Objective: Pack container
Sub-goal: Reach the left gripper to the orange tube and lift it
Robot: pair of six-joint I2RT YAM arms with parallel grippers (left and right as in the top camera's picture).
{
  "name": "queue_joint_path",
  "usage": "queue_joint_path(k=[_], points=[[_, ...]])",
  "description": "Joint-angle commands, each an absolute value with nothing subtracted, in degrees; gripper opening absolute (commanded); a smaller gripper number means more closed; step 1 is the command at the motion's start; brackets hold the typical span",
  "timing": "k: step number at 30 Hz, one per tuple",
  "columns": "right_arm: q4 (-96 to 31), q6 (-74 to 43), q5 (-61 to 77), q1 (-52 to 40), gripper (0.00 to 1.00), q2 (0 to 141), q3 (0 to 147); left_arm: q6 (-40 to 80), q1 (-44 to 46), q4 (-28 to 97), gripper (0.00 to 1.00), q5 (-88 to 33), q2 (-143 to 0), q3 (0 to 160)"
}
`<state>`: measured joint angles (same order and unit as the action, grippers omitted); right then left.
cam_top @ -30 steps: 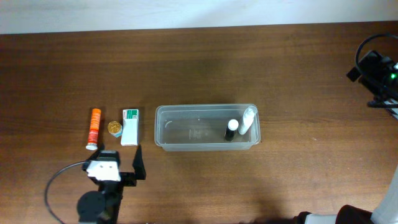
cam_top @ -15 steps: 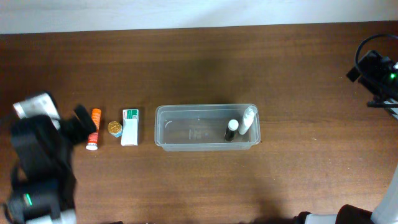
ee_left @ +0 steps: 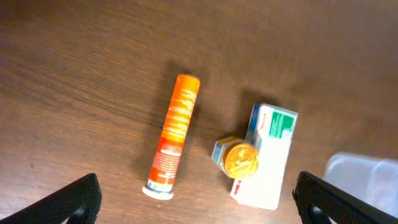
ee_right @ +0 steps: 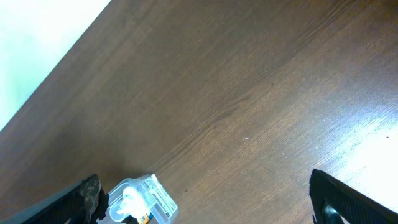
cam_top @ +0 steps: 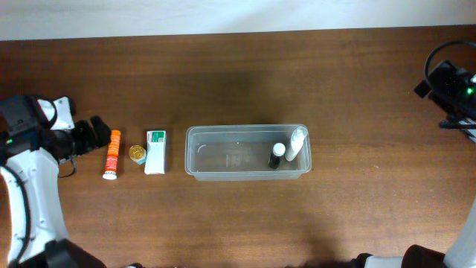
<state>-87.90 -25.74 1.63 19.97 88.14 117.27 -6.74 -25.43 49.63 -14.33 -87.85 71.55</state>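
Nothing printed can be read: no word, brand or number. The slim orange plastic tube (ee_left: 174, 134) with a white cap, lying just ahead of the left pincer (cam_top: 100, 135), carries pale lettering along its length, too blurred to make out. Beyond it from the pincer, the small white cardboard box (ee_left: 267, 155) bears a green label panel with tiny white marks at one end, likewise illegible. Farther out from the pincer, the clear plastic rectangular tub (cam_top: 223, 128) shows a faint moulded mark on its floor, too small to read.
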Motion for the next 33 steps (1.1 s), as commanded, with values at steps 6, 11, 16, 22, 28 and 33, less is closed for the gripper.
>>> queue_joint_path(k=[6,11,16,22,28,33], points=[[-87.8,-26.0,1.9,20.3,0.98,88.4,117.8,-13.8,-21.1,49.9,1.00,-2.1,-94.5,73.1],[-87.8,-26.0,1.9,20.3,0.98,88.4,117.8,-13.8,-21.1,49.0,0.99,-2.1,-99.9,73.1],[-87.9,-26.0,1.9,20.3,0.98,88.4,117.8,-13.8,-20.9,48.1,0.91,-2.2,-105.0,73.1],[-87.8,-26.0,1.9,20.3,0.98,88.4,117.8,-13.8,-19.4,46.3,0.82,-2.1,-109.1,73.1],[-87.8,-26.0,1.9,20.3,0.98,88.4,117.8,-13.8,-19.2,44.4,0.64,-2.1,-111.5,73.1],[-87.8,-26.0,1.9,20.3,0.98,88.4,117.8,-13.8,-19.2,44.4,0.43,-1.7,-113.6,73.1]])
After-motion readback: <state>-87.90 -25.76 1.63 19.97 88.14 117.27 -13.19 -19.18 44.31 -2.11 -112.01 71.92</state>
